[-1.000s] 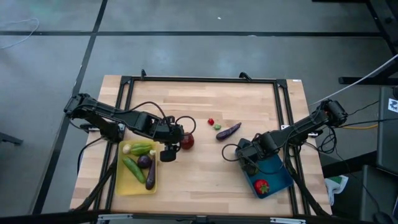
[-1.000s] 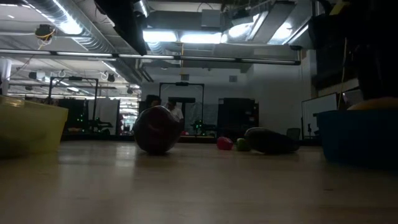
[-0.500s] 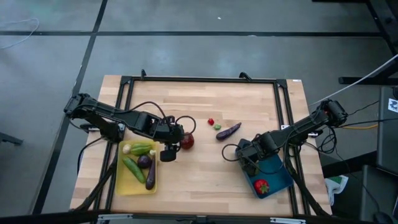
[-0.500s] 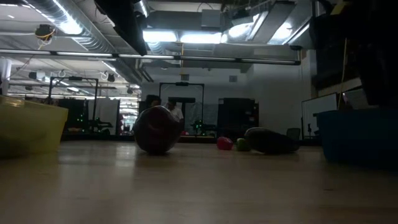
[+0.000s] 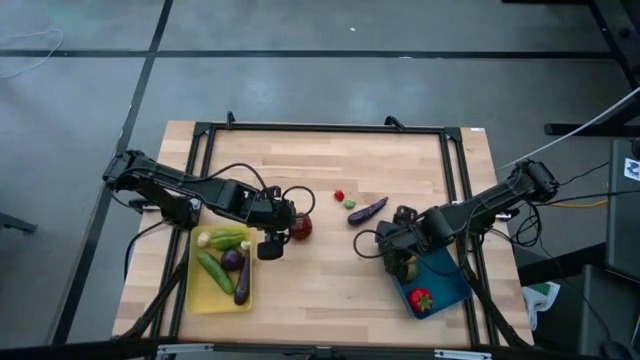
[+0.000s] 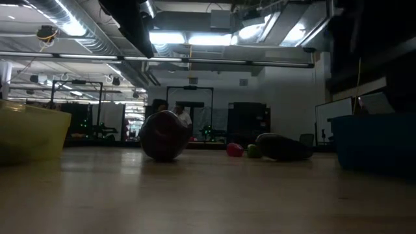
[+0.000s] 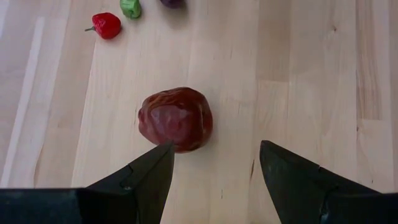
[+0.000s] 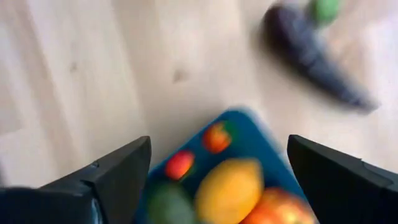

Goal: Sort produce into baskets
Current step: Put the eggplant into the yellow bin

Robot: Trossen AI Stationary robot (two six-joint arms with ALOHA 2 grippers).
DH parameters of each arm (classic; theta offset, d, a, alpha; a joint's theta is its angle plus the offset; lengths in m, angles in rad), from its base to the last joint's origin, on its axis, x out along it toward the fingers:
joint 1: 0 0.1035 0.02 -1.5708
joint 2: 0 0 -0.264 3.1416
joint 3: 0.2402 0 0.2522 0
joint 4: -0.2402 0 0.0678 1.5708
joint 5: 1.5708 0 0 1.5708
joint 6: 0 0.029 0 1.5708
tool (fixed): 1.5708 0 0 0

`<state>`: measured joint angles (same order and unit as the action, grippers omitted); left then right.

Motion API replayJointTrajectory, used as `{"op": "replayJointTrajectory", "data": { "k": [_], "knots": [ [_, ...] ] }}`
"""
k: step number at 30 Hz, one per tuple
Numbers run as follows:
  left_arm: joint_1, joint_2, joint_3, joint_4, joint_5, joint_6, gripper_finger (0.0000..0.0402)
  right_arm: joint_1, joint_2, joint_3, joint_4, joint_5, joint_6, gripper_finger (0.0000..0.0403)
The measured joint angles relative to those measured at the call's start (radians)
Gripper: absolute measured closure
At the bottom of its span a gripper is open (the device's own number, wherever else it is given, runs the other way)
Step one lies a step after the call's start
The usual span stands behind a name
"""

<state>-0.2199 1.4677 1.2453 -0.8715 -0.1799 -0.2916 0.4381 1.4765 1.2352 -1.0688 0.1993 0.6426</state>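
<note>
The left tool (image 7: 214, 168) hung half-open and empty by the apple (image 7: 175, 119), needing centring before closing, while the right tool (image 8: 217, 171) gaped empty over the blue basket (image 5: 447, 281).

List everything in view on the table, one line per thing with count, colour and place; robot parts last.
Yellow basket: one, yellow, near left part of the table.
Produce in the yellow basket: green cucumber, two purple eggplants, a green piece.
Blue basket: one, blue, near right part.
Produce in the blue basket: red pepper; the right wrist view adds a yellow-orange fruit and small red-orange pieces.
Apple: one, dark red, on bare wood mid-table.
Loose eggplant: one, purple, mid-table.
Small pepper: one, red, beside a small green piece.
Left gripper: open, facing the apple.
Right gripper: open, above the blue basket's inner edge.
</note>
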Motion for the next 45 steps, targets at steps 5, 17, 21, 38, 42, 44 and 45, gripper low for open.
{"op": "replayJointTrajectory", "data": {
  "k": [5, 17, 21, 38, 42, 44, 45],
  "knots": [
    [0.000, 0.000, 0.000, 0.000, 0.000, 0.000, 0.0167, -0.057, 0.000, -0.007, 0.012, 0.044, -0.095, 0.0032],
    [0.000, 0.000, 0.000, 0.000, 0.000, 0.000, 0.0167, -0.296, 0.038, -0.019, 0.155, -0.078, -0.424, 0.0032],
    [0.000, 0.000, 0.000, 0.001, 0.000, 0.000, 0.0167, -0.348, 0.111, -0.019, 0.163, -0.136, -0.507, 0.0032],
    [0.000, 0.000, 0.000, 0.000, 0.000, 0.000, 0.0167, -0.399, 0.351, -0.020, 0.212, -0.067, -0.686, 0.0032],
    [0.000, 0.000, 0.000, 0.001, 0.000, 0.000, 0.0167, -0.402, 0.383, -0.020, 0.223, -0.061, -0.700, 0.0039],
    [0.000, 0.000, 0.000, 0.000, 0.000, 0.000, 0.0167, -0.401, 0.393, -0.020, 0.226, -0.061, -0.701, 0.0055],
    [0.000, 0.000, 0.000, 0.001, 0.000, 0.000, 0.0167, -0.400, 0.395, -0.020, 0.227, -0.065, -0.701, 0.0065]
  ]
}}
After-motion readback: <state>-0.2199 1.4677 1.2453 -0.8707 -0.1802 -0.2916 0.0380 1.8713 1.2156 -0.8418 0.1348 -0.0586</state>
